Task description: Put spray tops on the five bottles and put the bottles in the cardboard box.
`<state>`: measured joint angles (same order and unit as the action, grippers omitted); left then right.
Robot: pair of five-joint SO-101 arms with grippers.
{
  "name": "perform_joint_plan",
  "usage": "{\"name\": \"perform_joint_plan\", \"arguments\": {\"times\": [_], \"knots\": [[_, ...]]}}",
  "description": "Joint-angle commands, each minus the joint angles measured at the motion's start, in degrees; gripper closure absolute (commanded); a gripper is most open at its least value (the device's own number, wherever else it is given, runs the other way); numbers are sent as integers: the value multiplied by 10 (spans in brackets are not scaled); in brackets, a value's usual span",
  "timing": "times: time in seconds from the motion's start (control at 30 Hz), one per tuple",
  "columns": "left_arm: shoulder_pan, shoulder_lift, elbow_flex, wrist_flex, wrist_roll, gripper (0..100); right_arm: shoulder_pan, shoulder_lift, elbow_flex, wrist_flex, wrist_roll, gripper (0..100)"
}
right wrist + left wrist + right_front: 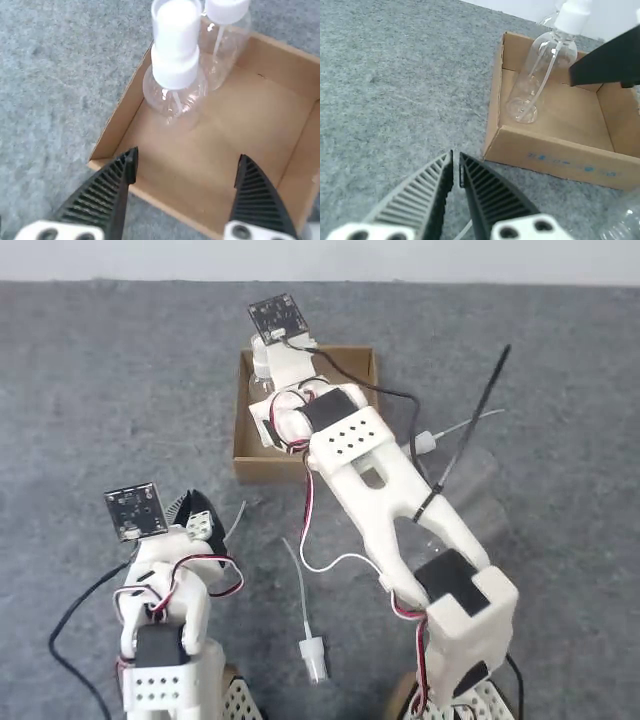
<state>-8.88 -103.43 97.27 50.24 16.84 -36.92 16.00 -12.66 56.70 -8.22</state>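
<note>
High view: white plastic spray top [314,655] lies nearer the closed, empty left gripper [456,156]; right gripper [188,155] gapes empty over brown cardboard box [266,469].

Cardboard box [555,150] brown, faint blue print on outer wall. Bottles [175,95] clear, spray tops [175,45] white. Left gripper [456,159], right gripper [188,156] — black, ridged inner faces. Table cover [120,370] mottled grey. Arm shells [370,470] white.
</note>
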Motion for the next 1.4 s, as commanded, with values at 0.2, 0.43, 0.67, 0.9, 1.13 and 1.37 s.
{"name": "perform_joint_plan", "arguments": {"times": [0.2, 0.43, 0.67, 0.9, 1.13, 1.37], "knots": [[4, -8, -7, 1, -4, 988, -2, -140, -35, 157, 8, 749], [4, -8, -7, 1, -4, 988, -2, -188, -34, 269, 8, 749], [4, -8, -7, 1, -4, 988, -1, -206, -34, 366, 9, 748], [3, -8, -7, 1, -4, 988, -1, -223, -34, 459, 61, 747], [3, -8, -7, 1, -4, 988, 83, -252, -33, 461, 231, 749], [3, -8, -7, 1, -4, 988, 169, -256, 0, 462, 371, 749]]}}
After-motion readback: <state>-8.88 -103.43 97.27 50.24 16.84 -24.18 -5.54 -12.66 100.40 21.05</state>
